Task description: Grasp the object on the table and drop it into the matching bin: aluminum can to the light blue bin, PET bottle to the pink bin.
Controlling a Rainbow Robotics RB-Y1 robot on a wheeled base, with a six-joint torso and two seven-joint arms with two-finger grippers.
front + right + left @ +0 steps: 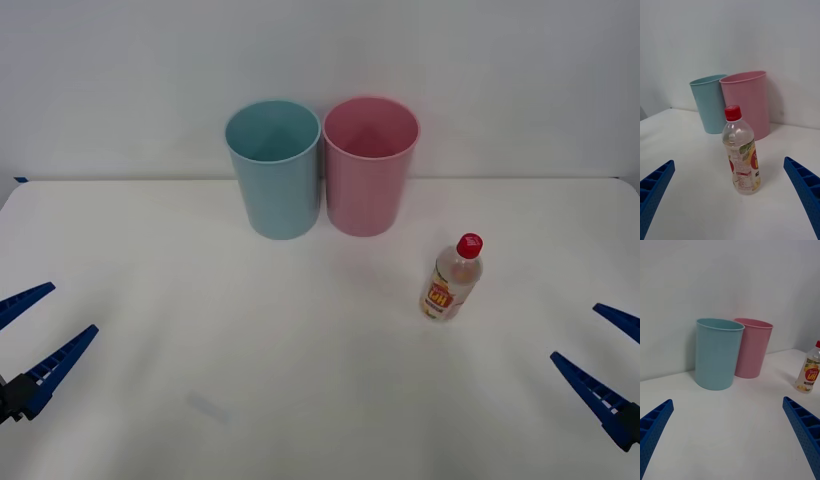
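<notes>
A small clear PET bottle [452, 278] with a red cap and orange-yellow label stands upright on the white table [300, 390], right of centre; it also appears as the bottle [740, 152] and bottle [810, 369]. Behind it at the table's back stand the pink bin [369, 165] and, touching its left side, the light blue bin [274, 168]. My right gripper [598, 348] is open at the right edge, well short of the bottle, which sits between its spread fingers in the right wrist view. At the left edge my left gripper [42, 320] is open and holds nothing.
A white wall rises just behind the bins [741, 101]. The table's back edge runs right behind them. A faint pale mark [208, 407] lies on the table near the front left.
</notes>
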